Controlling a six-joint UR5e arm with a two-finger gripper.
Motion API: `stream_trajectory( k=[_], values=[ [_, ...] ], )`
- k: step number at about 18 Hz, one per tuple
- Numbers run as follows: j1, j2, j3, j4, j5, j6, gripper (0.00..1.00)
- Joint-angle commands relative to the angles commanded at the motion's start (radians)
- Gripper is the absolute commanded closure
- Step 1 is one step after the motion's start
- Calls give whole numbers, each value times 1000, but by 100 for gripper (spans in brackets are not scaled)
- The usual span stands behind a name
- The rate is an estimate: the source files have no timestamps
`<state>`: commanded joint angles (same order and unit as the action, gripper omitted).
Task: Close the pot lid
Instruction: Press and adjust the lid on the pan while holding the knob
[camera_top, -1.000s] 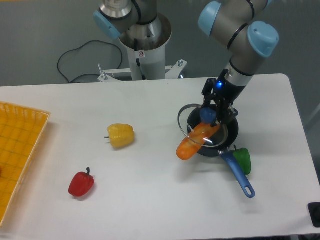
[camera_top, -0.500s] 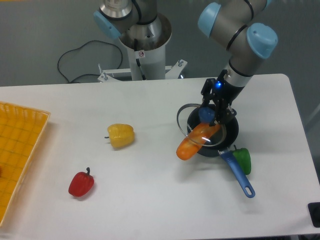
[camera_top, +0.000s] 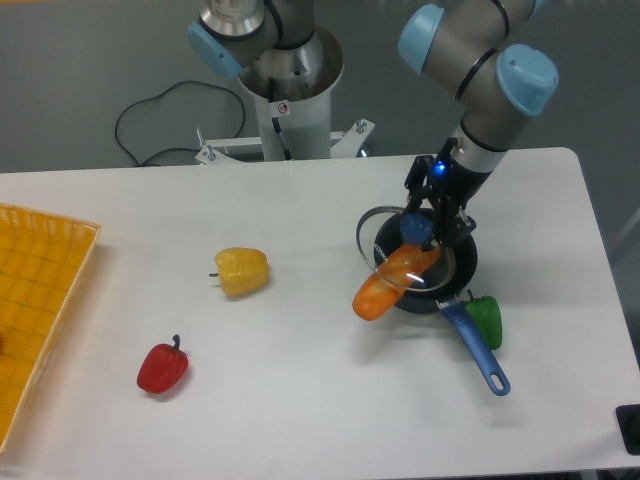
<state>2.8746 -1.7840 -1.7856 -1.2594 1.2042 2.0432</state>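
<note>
The black pot (camera_top: 457, 278) sits right of the table's centre, its long blue handle (camera_top: 478, 353) pointing to the front right. An orange carrot (camera_top: 387, 282) sticks out over its left rim. The clear glass lid (camera_top: 378, 243) with a thin metal rim hangs tilted over the pot, shifted a little to the left. My gripper (camera_top: 419, 229) comes down from above and is shut on the lid's blue knob (camera_top: 415, 230).
A green pepper (camera_top: 487, 319) lies against the pot's handle. A yellow pepper (camera_top: 242, 271) lies at mid table and a red pepper (camera_top: 162, 368) at the front left. A yellow basket (camera_top: 35, 310) stands at the left edge. The robot base (camera_top: 290, 90) is behind.
The gripper and the lid have hardly moved; nothing else has moved.
</note>
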Motion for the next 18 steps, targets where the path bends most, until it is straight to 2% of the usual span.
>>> stream_trajectory(
  k=[18],
  values=[
    [8,-3,0,0,2,21,41]
  ],
)
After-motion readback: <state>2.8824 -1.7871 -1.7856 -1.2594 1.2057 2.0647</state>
